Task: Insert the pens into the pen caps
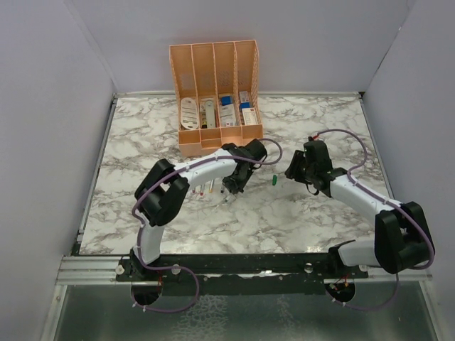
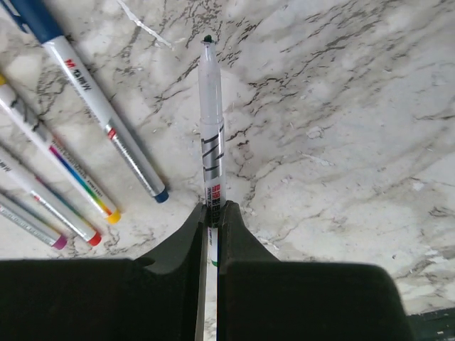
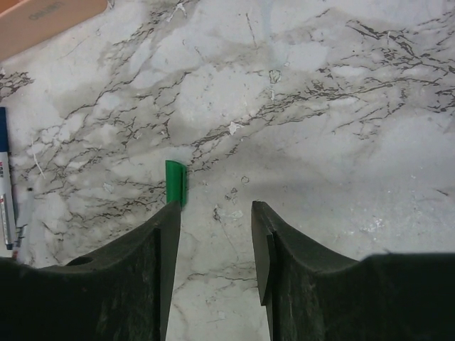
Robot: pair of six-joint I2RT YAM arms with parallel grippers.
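- Left wrist view: the left gripper (image 2: 211,211) is clenched on the green-tipped pen (image 2: 211,135) near its rear end. The tip is left free and pointing forward, apparently so a cap can be pushed on.
- Four other pens (image 2: 106,121) lie side by side on the marble table (image 2: 341,142) to its left, out of the working space.
- Right wrist view: the right gripper (image 3: 215,213) hangs low over the marble, jaws apart and empty. The green cap (image 3: 175,182) lies flat just beyond one fingertip, outside the gap rather than within it.
- By this showing, the cap must be centred and gripped before pen and cap can meet.
- Top external view: the cap lies on the table between the two grippers.
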